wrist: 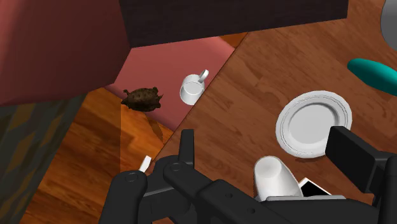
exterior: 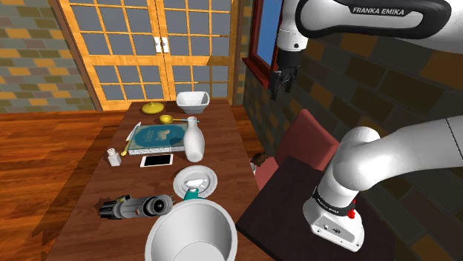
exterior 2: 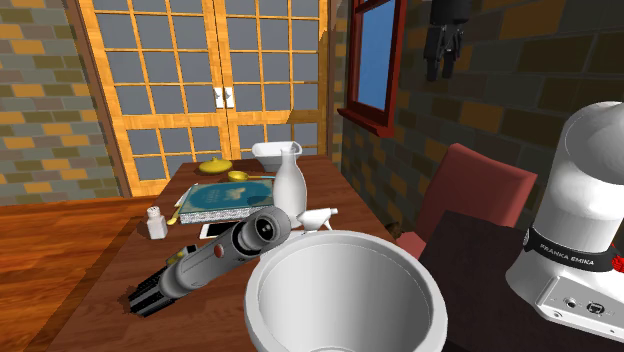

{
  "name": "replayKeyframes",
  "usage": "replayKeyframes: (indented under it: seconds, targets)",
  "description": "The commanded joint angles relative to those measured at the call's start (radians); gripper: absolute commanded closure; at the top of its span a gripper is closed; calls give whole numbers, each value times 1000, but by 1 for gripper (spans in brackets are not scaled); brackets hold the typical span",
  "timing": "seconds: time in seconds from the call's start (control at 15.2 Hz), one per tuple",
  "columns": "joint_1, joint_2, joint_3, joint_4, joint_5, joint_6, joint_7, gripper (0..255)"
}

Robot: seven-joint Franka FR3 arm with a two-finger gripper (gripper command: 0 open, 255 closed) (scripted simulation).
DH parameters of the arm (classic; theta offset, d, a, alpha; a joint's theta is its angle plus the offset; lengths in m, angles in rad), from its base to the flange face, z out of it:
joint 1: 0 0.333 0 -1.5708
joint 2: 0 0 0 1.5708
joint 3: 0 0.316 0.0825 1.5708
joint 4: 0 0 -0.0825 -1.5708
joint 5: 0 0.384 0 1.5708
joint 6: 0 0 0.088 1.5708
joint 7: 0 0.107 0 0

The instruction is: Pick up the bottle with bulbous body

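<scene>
Nearest the stand, a large white bowl (exterior: 191,230) on the wooden table (exterior: 222,148). Behind that, a white plate (exterior: 195,179). Farther along, upright at mid-table, the white bulbous bottle (exterior: 194,141), just beside a white phone (exterior: 156,160) and a blue book (exterior: 159,136). High above the table's side, well apart from the bottle, the black gripper (exterior: 280,90), fingers spread apart, clasping nothing.

Wooden table (exterior: 96,174): square white bowl (exterior: 193,100), yellow dish (exterior: 152,108) at far end; blue book (exterior: 158,137), white bulbous bottle (exterior: 194,139), phone (exterior: 156,160), shaker (exterior: 113,157) mid-table; plate (exterior: 208,178), black flashlight (exterior: 137,206), large white bowl (exterior: 191,231) at near end.
</scene>
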Motion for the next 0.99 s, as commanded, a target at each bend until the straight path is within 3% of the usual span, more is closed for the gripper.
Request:
replayKeyframes:
  seconds: [0.0,0.92]
  targets:
    - [0,0,0,0,0,0,0,0]
    - [60,546,35,220,56,273,32,0]
